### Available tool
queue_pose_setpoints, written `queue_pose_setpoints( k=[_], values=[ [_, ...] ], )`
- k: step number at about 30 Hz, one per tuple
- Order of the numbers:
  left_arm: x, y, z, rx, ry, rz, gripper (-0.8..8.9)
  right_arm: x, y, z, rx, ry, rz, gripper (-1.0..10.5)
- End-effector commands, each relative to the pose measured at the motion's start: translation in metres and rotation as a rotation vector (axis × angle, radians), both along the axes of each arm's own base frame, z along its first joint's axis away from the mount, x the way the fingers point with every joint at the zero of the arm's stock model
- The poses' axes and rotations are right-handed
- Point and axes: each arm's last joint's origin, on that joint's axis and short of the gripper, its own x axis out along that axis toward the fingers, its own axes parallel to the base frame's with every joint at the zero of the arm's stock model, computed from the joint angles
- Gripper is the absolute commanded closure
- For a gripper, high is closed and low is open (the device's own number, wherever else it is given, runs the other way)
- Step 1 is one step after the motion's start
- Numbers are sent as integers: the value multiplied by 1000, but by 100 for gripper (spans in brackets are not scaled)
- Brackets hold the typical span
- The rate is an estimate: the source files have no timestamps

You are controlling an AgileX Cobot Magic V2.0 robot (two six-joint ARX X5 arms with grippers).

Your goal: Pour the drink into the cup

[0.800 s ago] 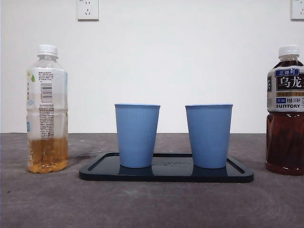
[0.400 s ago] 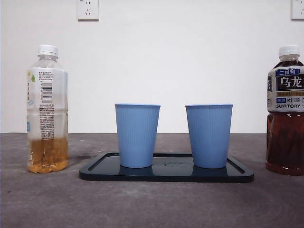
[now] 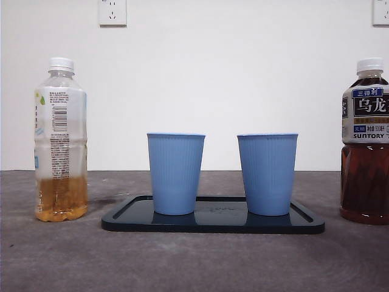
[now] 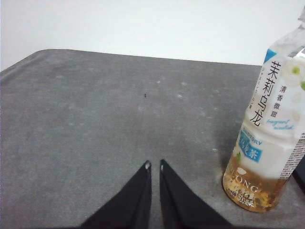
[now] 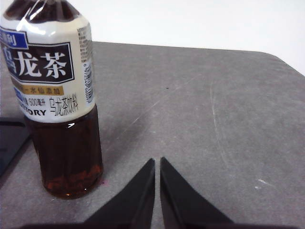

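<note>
The left gripper (image 4: pixel 153 165) has its two black jaws drawn together with only a thin slit between the tips; it holds nothing and hangs above bare grey table (image 4: pixel 95 119), apart from the pale tea bottle (image 4: pixel 267 138), which stands upright near it. The right gripper (image 5: pixel 157 162) is likewise closed to a narrow slit, empty, and touches nothing; the dark tea bottle (image 5: pixel 55 100) stands upright just beside it on the table (image 5: pixel 214 109). Neither gripper shows in the front view. Counted there: two bottles, two cups, one tray. Taking the tray (image 3: pixel 213 222) as the centre of the clock face, the pale tea bottle (image 3: pixel 59 140) stands at 9 o'clock, just clear of the tray, with a white cap on, a white label, and amber liquid filling only its lowest part. The dark tea bottle (image 3: pixel 368 143) stands at 3 o'clock, near the tray's end and partly cut by the picture's edge, also capped in white, its brown drink reaching up into the neck. Both blue ribbed cups stand upright on the black tray, the left cup (image 3: pixel 175 173) toward 9 o'clock of the tray's middle and the right cup (image 3: pixel 267 173) toward 3 o'clock, apart from one another with a clear gap between. Whether either cup has anything in it cannot be told from this level view. Two white wall sockets (image 3: pixel 112 12) sit high on the wall, at about 11 and 1 o'clock.
</note>
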Motion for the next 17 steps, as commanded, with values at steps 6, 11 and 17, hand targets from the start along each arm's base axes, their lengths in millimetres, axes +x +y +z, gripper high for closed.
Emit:
queue_pose_setpoints(
  k=[6, 11, 17],
  values=[
    [1, 0, -6, -9, 6, 3, 787, 0, 0, 0, 10, -10, 1, 932],
    [1, 0, -6, -9, 6, 3, 787, 0, 0, 0, 10, -10, 1, 932],
    [1, 0, -6, -9, 6, 3, 787, 0, 0, 0, 10, -10, 1, 932]
  ],
)
